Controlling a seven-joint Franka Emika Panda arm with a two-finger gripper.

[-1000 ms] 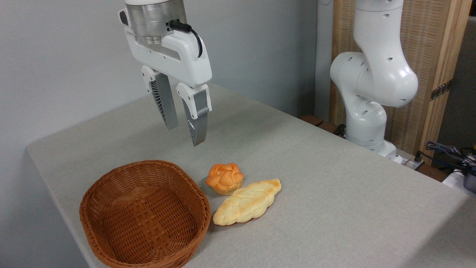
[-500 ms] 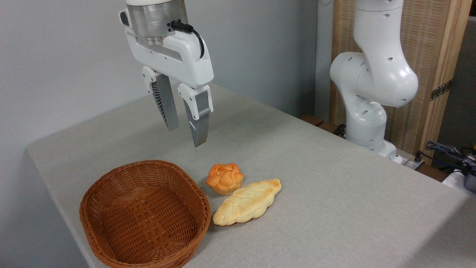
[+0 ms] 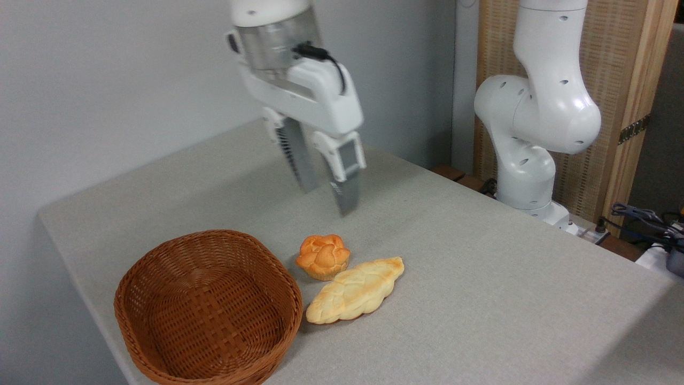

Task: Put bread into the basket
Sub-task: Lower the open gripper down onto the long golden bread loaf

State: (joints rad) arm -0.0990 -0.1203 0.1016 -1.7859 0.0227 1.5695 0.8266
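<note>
The basket [image 3: 208, 310] held nothing; it sat down and to the left of the jaws, close to the table [image 3: 481, 299] front-left edge. The gripper [image 3: 328, 200] hung in the air with its jaws fully open, gripping nothing. The bread [image 3: 355, 290] lay on the table below the jaws, its left tip just beside the basket rim. An orange bun [image 3: 323, 256] touched its far side. Bare tabletop stretched right of the jaws.

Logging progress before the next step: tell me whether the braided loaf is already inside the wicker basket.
No, the braided loaf lies on the table just right of the empty wicker basket, beside the orange bun.
</note>
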